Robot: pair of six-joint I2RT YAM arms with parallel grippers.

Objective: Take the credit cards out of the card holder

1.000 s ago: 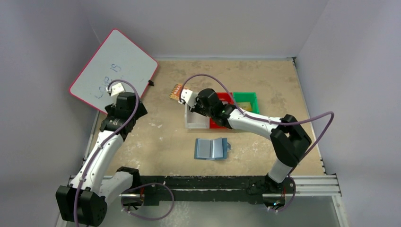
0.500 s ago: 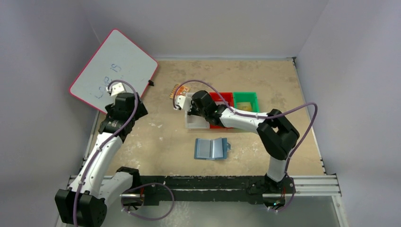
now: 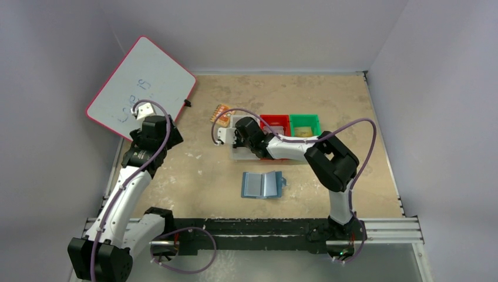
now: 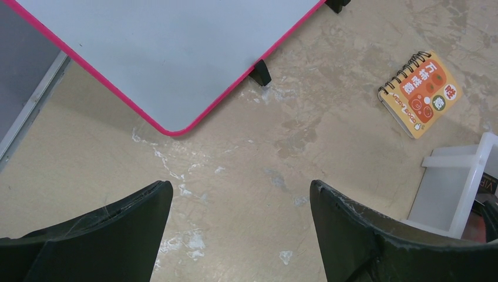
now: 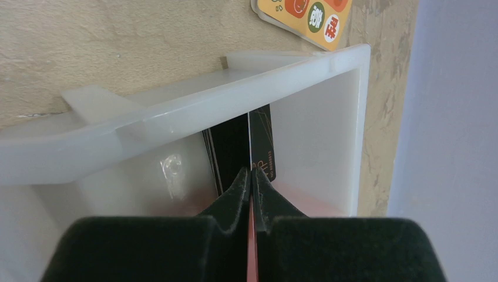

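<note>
The card holder lies open on the table, lighter blue inside facing up. Whether cards remain in its pockets cannot be told. My right gripper is at the left end of the white bin. In the right wrist view the right gripper is shut on a black credit card with gold lettering. The card is held edge-on, its far end inside the white bin. My left gripper is far from the wallet, near the whiteboard. In its wrist view the left gripper is open and empty over bare table.
A red bin and a green bin with something yellowish in it stand right of the white bin. An orange patterned notebook lies behind it, also in the left wrist view. A pink-edged whiteboard leans at the back left.
My right gripper has moved down at the white bin's left end, and its elbow has folded inward. The left arm and the wallet have not moved.
</note>
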